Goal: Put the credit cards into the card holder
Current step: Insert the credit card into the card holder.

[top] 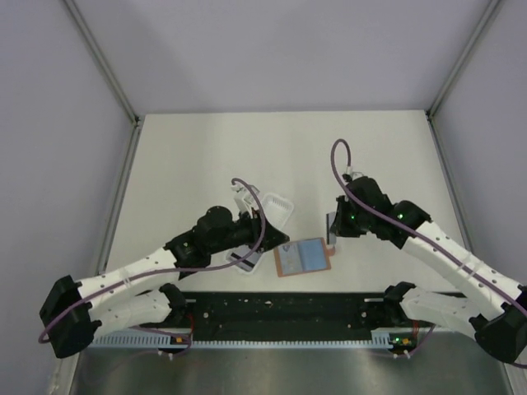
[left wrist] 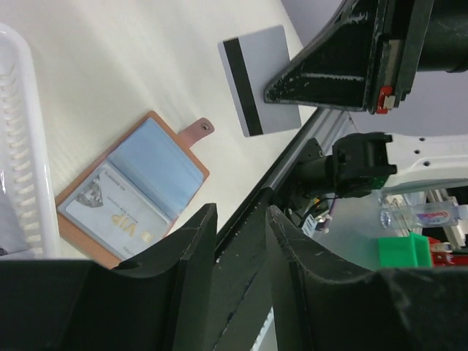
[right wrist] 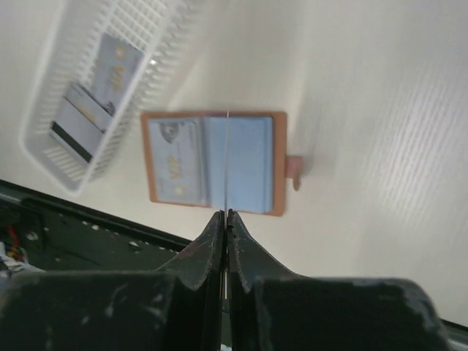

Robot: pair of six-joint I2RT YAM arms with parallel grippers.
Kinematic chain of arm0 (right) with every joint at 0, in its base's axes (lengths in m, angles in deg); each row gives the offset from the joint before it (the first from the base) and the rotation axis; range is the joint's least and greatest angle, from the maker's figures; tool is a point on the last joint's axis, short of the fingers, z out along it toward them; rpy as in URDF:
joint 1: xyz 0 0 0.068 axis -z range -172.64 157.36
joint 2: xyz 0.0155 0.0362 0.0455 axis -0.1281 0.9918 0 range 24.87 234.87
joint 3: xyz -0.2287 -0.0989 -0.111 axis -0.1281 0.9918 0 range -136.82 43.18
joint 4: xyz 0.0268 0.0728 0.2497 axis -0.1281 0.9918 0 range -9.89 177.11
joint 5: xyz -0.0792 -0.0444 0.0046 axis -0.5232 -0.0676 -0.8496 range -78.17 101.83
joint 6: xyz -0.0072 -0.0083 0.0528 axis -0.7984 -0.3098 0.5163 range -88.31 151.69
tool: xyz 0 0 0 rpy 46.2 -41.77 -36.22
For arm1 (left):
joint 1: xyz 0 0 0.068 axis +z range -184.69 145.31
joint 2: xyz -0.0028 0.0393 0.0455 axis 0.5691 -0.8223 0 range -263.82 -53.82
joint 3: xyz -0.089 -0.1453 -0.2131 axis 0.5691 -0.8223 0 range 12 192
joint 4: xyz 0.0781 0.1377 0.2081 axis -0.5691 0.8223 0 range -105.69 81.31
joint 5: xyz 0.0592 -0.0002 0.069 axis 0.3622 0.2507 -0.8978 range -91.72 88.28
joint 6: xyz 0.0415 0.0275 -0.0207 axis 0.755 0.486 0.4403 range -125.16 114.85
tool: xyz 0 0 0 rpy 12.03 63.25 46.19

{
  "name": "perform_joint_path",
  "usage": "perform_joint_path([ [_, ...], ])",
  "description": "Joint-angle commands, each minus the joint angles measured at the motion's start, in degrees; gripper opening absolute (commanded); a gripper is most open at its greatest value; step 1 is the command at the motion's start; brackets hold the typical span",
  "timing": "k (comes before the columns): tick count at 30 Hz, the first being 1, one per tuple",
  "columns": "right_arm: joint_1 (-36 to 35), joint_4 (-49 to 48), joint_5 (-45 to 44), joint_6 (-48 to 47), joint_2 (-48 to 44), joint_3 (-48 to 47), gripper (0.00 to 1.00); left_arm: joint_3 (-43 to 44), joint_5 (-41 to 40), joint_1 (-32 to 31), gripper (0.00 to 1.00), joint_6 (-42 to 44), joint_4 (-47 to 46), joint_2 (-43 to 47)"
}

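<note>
The orange-brown card holder (top: pixel 302 257) lies open on the table, pale blue inside. A silvery card marked VIP (left wrist: pixel 110 216) sits in one of its pockets. My right gripper (top: pixel 332 232) is shut on a grey credit card with a dark stripe (left wrist: pixel 259 80) and holds it upright above the holder's right end. In the right wrist view the card (right wrist: pixel 227 157) shows edge-on over the holder's middle fold (right wrist: pixel 248 161). My left gripper (left wrist: pixel 241 213) is open and empty, well above the table beside the holder's near left side. More cards (right wrist: pixel 117 62) lie in the white tray.
The white plastic tray (top: pixel 276 206) stands just behind the left gripper, left of the holder. A black rail (top: pixel 280 309) runs along the table's near edge. Grey walls enclose the left, right and back.
</note>
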State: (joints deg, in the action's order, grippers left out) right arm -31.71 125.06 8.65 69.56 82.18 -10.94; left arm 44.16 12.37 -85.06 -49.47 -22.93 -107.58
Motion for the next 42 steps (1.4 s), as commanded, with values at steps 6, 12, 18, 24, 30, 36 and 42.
perform_joint_path([
  [6, 0.57, 0.77, 2.91, -7.63, 2.09, 6.74, 0.00, -2.98, -11.19, -5.44, 0.40, 1.43, -15.60, -11.70],
  [12, 0.57, -4.95, 6.43, -10.79, 5.07, 11.06, 0.00, -3.07, -11.45, -6.14, 0.38, -1.03, -20.44, -19.36],
  [18, 0.57, -8.38, 5.12, -11.15, 10.87, 11.94, 0.00, -3.34, -12.94, -6.67, 0.38, -0.42, -20.53, -20.60],
  [24, 0.57, -11.54, 2.05, -10.71, 14.13, 13.43, 0.00, -1.49, -13.47, -7.55, 0.38, 1.07, -19.12, -24.55],
  [30, 0.57, -14.54, 2.30, -9.65, 14.66, 15.37, 0.00, 2.28, -19.44, -10.89, 0.38, 2.74, -17.37, -29.64],
  [36, 0.57, -14.63, 2.04, -8.95, 14.84, 16.68, 0.00, 5.89, -22.08, -13.87, 0.37, 2.30, -17.63, -34.13],
  [42, 0.57, -14.63, 2.30, -8.60, 14.49, 17.04, 0.00, 9.84, -23.14, -15.99, 0.33, 1.52, -16.75, -39.92],
])
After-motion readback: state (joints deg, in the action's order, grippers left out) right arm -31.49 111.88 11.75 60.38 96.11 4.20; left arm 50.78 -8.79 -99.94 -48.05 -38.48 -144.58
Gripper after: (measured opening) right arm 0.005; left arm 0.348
